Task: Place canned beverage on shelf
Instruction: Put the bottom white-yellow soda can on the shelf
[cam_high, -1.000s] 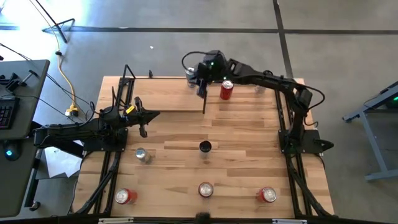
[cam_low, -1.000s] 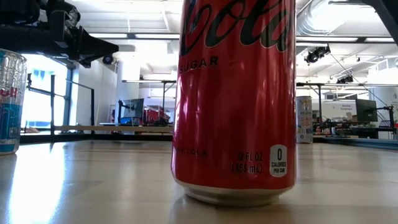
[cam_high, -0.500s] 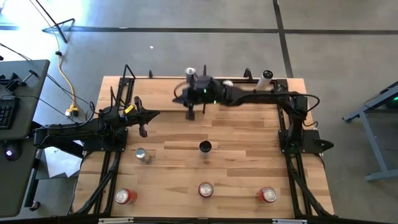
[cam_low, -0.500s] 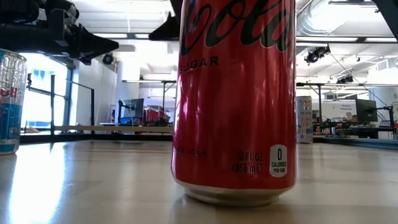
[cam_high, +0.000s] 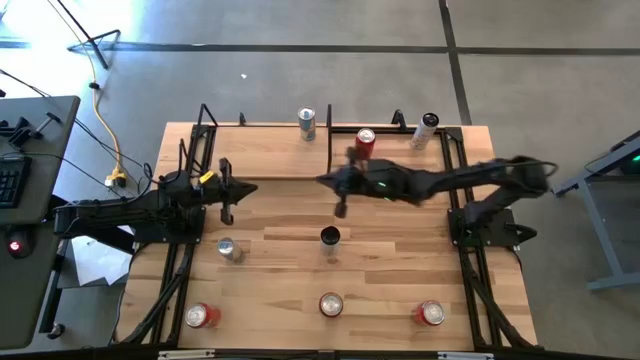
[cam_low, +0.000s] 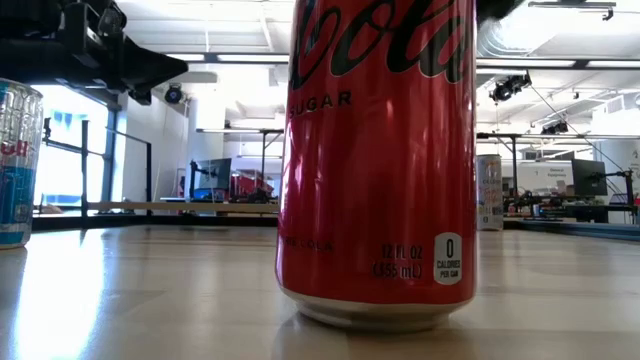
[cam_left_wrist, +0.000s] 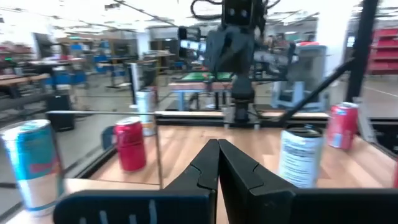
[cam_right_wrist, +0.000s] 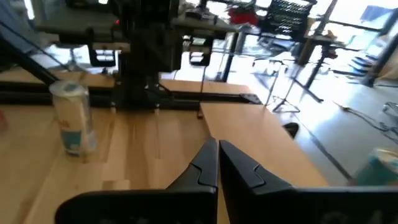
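Reaching across the middle of the plank table (cam_high: 400, 230), the right gripper (cam_high: 341, 209) hangs with its fingers pressed shut on nothing, just short of the shelf (cam_high: 270, 155). The left gripper (cam_high: 227, 211) waits at the table's left side, fingers likewise closed and empty, as its wrist view confirms.

Five cans stand apart from one another on the table: a black-topped can (cam_high: 330, 237) nearest the right gripper, a silver can (cam_high: 228, 249) toward the left arm, and a front row of a red can (cam_high: 200, 316), a silver-topped red can (cam_high: 331, 304) and another red can (cam_high: 431, 313). A silver can (cam_high: 307, 122) already stands upright at the shelf's far edge beside its thin end panel; a red can (cam_high: 365, 142) and a pale slim can (cam_high: 426, 129) stand just past that panel, on the table rather than the shelf.

The black-topped can looks the likeliest next pick. Such a can is probably a thin aluminium cylinder: rigid if full and moderately heavy, smooth and glossy, so apt to slip or tip. Gripping should be across the straight side wall about mid-height, the jaws first opened wider than the body, squeezing firmly without denting it. Grabbing at the tapered rim would risk it sliding free.
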